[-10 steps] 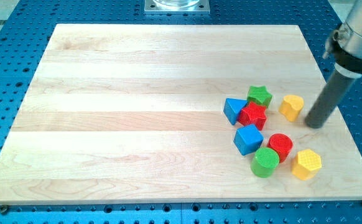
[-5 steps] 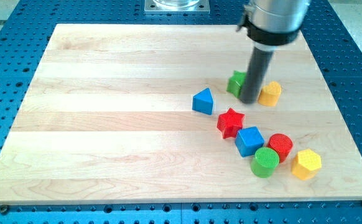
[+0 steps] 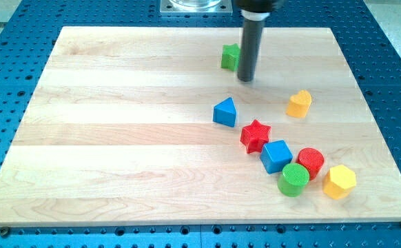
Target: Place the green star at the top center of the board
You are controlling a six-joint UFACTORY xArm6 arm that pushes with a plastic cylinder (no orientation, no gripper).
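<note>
The green star (image 3: 229, 56) lies near the view's top, a little right of the board's centre line, partly hidden behind my rod. My tip (image 3: 246, 79) rests on the board just to the right of and slightly below the star, touching or nearly touching it. The wooden board (image 3: 118, 124) fills most of the view.
A blue triangle (image 3: 224, 111), a red star (image 3: 255, 135), a blue cube (image 3: 276, 156), a red cylinder (image 3: 311, 162), a green cylinder (image 3: 293, 179) and a yellow hexagon (image 3: 339, 182) run down to the lower right. A yellow block (image 3: 298, 104) sits at right.
My tip swept in from the right, then up and left, pushing the green star toward the view's top. The blue triangle, red star and yellow block were shoved apart earlier.
</note>
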